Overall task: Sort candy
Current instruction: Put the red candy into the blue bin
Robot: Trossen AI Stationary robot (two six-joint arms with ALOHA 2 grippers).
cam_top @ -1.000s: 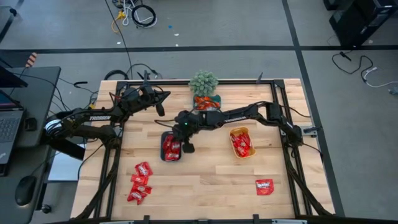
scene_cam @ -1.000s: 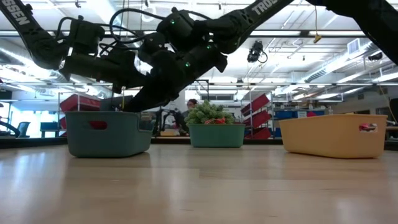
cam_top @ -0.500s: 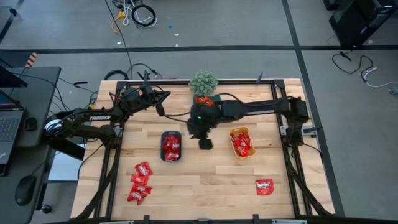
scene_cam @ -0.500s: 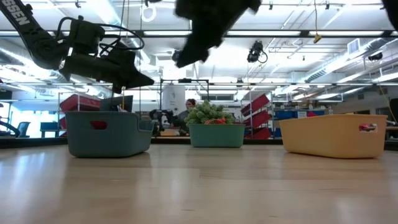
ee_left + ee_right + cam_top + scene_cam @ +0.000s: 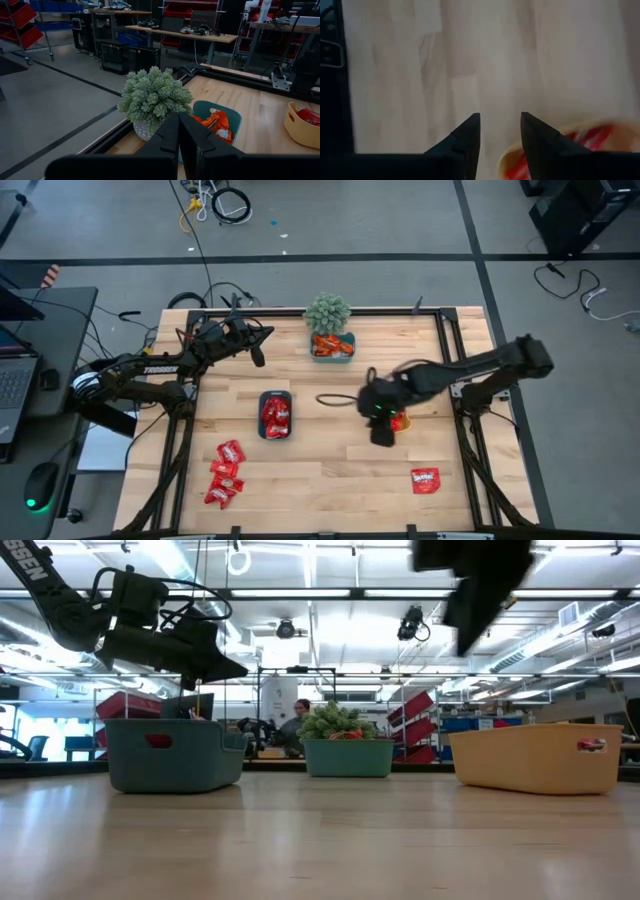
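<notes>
Loose candy lies in 2 places: 1 packet near the table's front right, a cluster at front left. The right gripper hangs over the yellow tray, fingers partly apart and empty; the lone packet lies just forward and right of it. The left gripper, shut and empty, waits at the rear left.

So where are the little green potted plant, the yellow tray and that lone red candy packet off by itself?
Green potted plant [image 5: 327, 311]: high view, centre of its foliage.
Yellow tray [image 5: 535, 762]: low view, middle of its side wall.
Lone red candy packet [image 5: 425, 479]: high view, centre of the wrapper.
</notes>
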